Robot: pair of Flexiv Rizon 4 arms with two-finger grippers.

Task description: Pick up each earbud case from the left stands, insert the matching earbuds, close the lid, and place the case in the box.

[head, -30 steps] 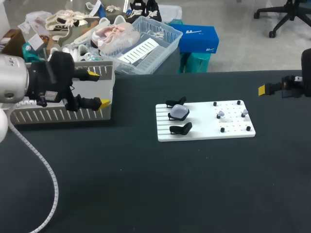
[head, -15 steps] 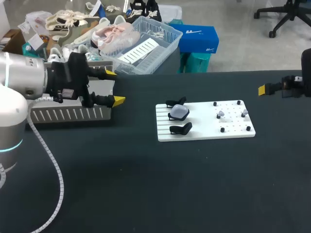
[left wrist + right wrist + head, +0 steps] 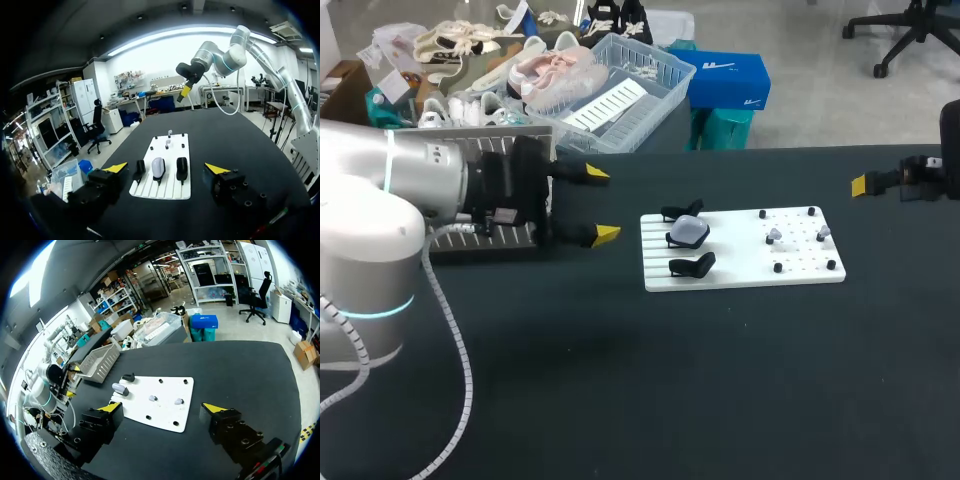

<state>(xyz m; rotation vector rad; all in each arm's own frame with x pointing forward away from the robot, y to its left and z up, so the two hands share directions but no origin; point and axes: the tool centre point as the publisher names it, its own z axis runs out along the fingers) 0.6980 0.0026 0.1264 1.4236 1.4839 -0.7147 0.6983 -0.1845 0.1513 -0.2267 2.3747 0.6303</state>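
A white board (image 3: 740, 272) lies mid-table. On its left end stand three black stands; the middle one carries a pale earbud case (image 3: 688, 232), and the outer stands (image 3: 682, 210) (image 3: 693, 266) are bare. Two small pale earbuds (image 3: 775, 236) (image 3: 823, 232) sit among black pegs on the right half. My left gripper (image 3: 598, 204) hangs open just left of the board, nothing between its fingers; its wrist view looks straight at the case (image 3: 158, 167). My right gripper (image 3: 865, 184) stays at the far right edge, open and empty (image 3: 162, 407), the board (image 3: 165, 415) ahead of it.
A grey slotted box (image 3: 470, 238) stands at the back left of the table, partly hidden behind my left arm. Bare black tabletop stretches in front of the board and to its right.
My left arm has swung right from over the grey box to just beside the board's left end, fingers still open. The right arm has not moved.
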